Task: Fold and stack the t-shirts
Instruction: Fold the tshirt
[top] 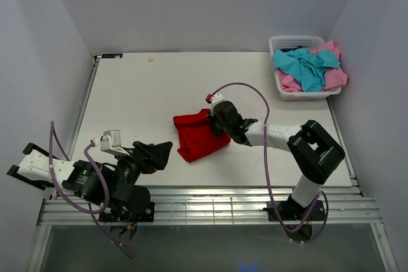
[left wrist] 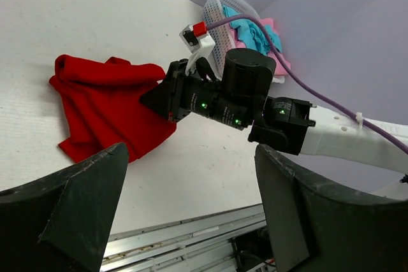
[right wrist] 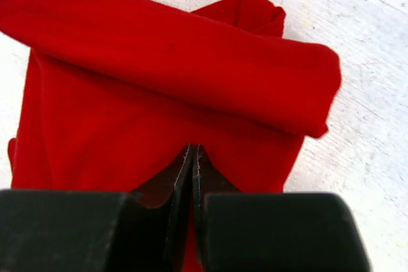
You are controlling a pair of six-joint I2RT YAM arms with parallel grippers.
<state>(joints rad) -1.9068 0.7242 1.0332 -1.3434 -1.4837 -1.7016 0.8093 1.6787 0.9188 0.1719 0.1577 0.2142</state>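
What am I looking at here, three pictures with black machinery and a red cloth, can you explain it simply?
These are two robot arms bolted at the near edge of a white table. One picture is taken from above and behind them; the other two come from small cameras on each arm's wrist. A red shirt lies partly folded in the middle of the table. The right pincer is shut over the middle of the shirt, with no cloth seen between its tips. The left pincer is open and holds nothing, looking toward the shirt from the near side. In the far right corner stands a white basket with blue and pink shirts heaped inside, waiting to be folded.
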